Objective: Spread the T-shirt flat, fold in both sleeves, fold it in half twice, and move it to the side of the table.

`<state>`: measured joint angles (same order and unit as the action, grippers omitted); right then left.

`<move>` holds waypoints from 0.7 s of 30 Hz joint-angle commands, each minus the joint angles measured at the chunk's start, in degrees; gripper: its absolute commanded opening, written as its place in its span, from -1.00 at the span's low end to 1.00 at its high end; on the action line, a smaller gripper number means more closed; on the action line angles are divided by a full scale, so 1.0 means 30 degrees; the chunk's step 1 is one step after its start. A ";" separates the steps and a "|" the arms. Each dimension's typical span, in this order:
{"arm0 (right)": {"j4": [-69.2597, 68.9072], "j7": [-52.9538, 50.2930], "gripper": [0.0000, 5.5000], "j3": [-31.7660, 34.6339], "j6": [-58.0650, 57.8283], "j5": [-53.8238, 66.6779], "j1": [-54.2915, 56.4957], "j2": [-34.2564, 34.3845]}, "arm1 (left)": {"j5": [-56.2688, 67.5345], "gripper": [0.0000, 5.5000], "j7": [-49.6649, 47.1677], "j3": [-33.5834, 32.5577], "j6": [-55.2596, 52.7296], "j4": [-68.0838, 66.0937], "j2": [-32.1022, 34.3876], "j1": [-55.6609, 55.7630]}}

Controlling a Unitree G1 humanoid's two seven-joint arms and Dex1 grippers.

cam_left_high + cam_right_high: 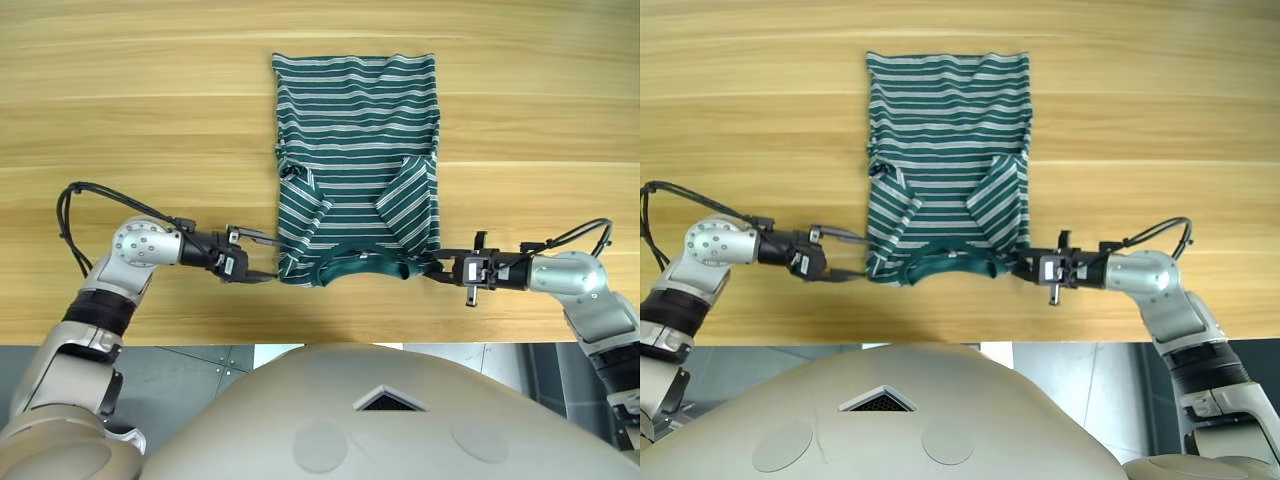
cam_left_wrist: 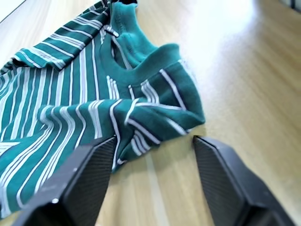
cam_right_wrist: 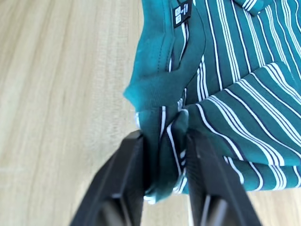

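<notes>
shirt (image 1: 355, 150) lies sleeves-in on the table (image 1: 120, 100). right fingers (image 3: 122, 183) clamp the corner right of the collar (image 1: 362, 264); left fingers (image 2: 84, 179), spread, straddle the corner left of it, ready for the half fold

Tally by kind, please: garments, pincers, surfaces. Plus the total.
T-shirt: 1, green with white stripes
Pincers: 2, left pincer open, right pincer shut on the T-shirt
Table: 1
Total: 4
</notes>
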<state>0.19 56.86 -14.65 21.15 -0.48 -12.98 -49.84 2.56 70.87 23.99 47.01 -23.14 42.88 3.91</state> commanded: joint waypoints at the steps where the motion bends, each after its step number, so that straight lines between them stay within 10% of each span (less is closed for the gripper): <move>1: 0.0128 0.0019 -0.81 -0.0306 -0.0517 -0.0550 0.0182 0.0175 | -0.0311 -0.14 0.0693 0.0733 -0.0498 0.0075 0.0167 -0.0223; 15: -0.0414 0.0092 -0.98 -0.0367 -0.0770 -0.0569 0.0183 0.0355 | -0.0546 -0.96 0.0321 0.0979 -0.1582 0.0457 -0.0442 0.0234; 21: -0.0343 0.0190 -0.98 -0.0318 -0.0702 -0.0470 0.0324 0.0359 | 0.0120 -1.00 0.0271 0.0694 -0.1672 0.0838 -0.0499 0.0245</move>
<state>-0.98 56.99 -15.28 19.77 -1.13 -12.54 -48.60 2.53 71.51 26.45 42.82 -21.36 41.15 4.08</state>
